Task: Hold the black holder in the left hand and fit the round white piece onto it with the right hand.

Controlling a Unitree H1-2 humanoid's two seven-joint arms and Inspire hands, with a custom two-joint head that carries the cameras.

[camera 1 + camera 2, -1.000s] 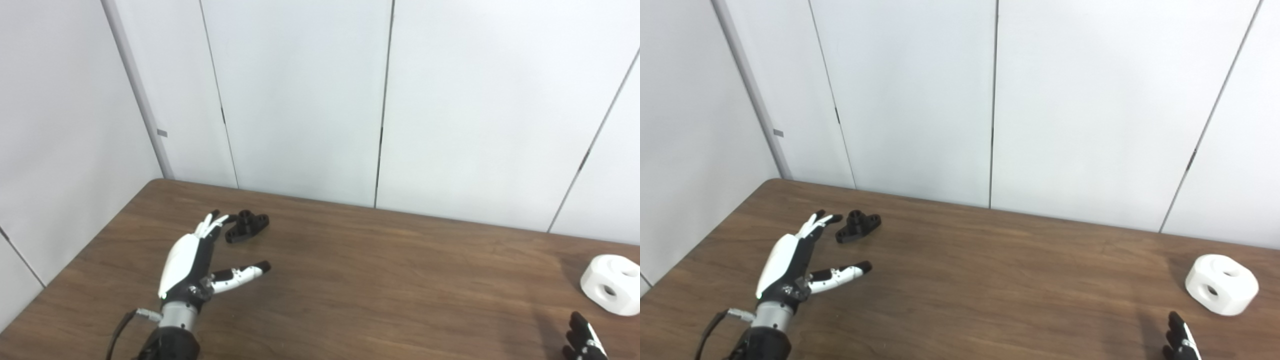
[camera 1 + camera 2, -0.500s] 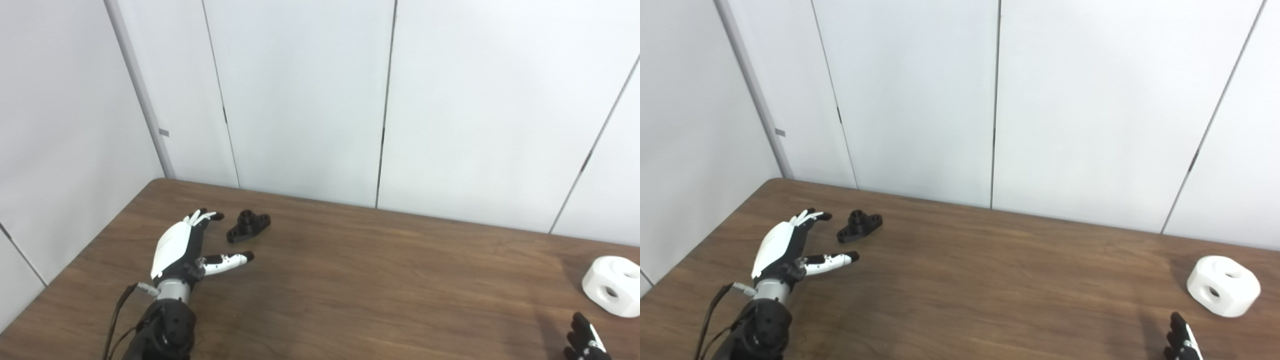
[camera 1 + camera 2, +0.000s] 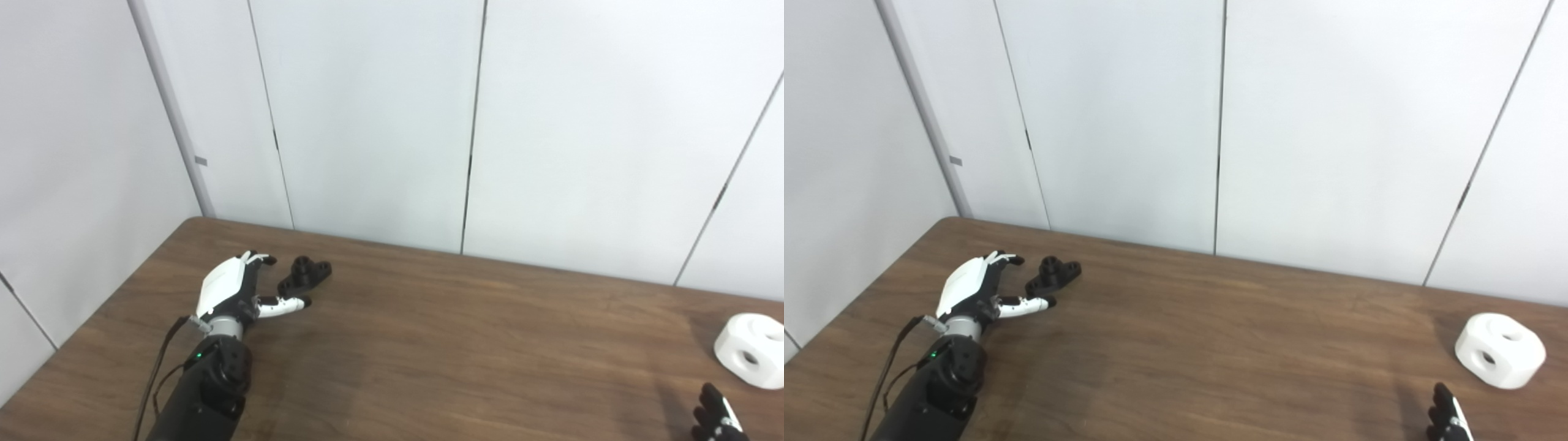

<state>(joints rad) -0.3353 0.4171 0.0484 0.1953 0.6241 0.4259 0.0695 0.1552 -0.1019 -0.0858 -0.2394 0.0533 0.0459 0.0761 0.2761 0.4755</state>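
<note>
The job has hardly begun. The black holder [image 3: 304, 276] lies on the brown table [image 3: 429, 343], far on the left side. The left hand [image 3: 236, 291] is just beside it, fingers spread wide, holding nothing. The round white piece [image 3: 1499, 350] sits alone, far off on the right. Only the tip of the right hand [image 3: 1447, 421] shows near it, so I cannot tell its fingers. Both grabs and the fitting are left.

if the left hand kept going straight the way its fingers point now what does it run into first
Probably the holder: the open left hand points up the brown wooden table toward the small black plastic holder. Depth is unclear, so the hand might pass over the holder.
</note>
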